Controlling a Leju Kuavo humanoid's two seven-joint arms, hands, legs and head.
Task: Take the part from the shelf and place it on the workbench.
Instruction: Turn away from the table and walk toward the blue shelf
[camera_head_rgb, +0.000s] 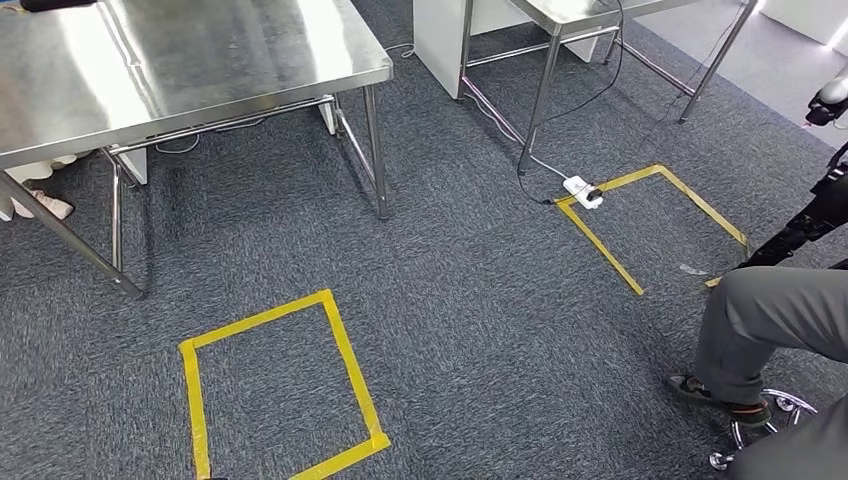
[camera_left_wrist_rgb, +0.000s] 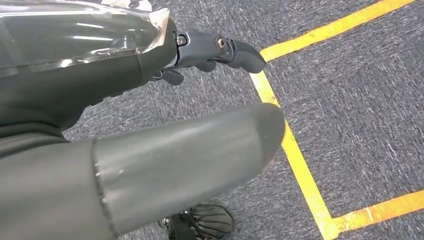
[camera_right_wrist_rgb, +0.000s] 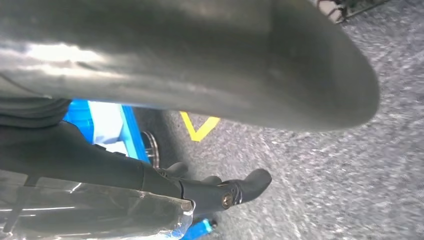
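Open grey carpet (camera_head_rgb: 480, 300) spreads between steel desk (camera_head_rgb: 150, 70) at 11 o'clock and seated person (camera_head_rgb: 770, 320) at 4; left robot hand (camera_left_wrist_rgb: 150, 145) and right robot hand (camera_right_wrist_rgb: 200, 75) hang, grasp unclear.

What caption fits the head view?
Steel workbench and yellow tape square on grey carpet, seated person's leg at right.

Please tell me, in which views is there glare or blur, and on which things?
Head view: strong glare on the steel table top; carpet sharp. Left wrist view: the thick thumb is close and soft, the yellow tape clear. Right wrist view: thumb out of focus, carpet smeared, reflections on the clear wrapped part.
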